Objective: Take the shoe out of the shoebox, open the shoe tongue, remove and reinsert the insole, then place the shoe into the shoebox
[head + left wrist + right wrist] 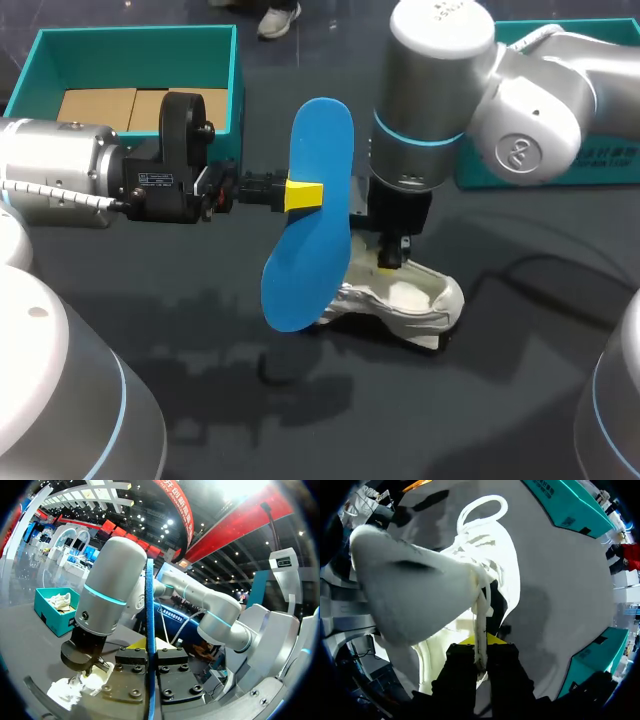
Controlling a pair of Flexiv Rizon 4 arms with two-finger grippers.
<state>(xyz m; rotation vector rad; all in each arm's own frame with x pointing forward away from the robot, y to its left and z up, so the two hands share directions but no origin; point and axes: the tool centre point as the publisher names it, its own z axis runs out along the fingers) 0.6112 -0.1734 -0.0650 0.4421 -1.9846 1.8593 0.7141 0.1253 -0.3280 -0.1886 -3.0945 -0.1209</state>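
A white shoe [405,300] lies on the dark table, a little right of the middle. My right gripper [388,262] comes straight down onto it and is shut on the shoe tongue [410,595], whose thin edge runs between the yellow tips [481,652]. White laces [482,510] loop ahead of them. My left gripper [303,194] is shut on the blue insole [310,215], held upright in the air just left of the shoe. In the left wrist view the insole [150,630] stands edge-on between the fingers [150,655], with the shoe [75,687] below.
The teal shoebox [140,50] with cardboard inside stands at the back left. Another teal box part [600,150] lies at the back right, behind my right arm. A dark curved shadow runs over the table right of the shoe.
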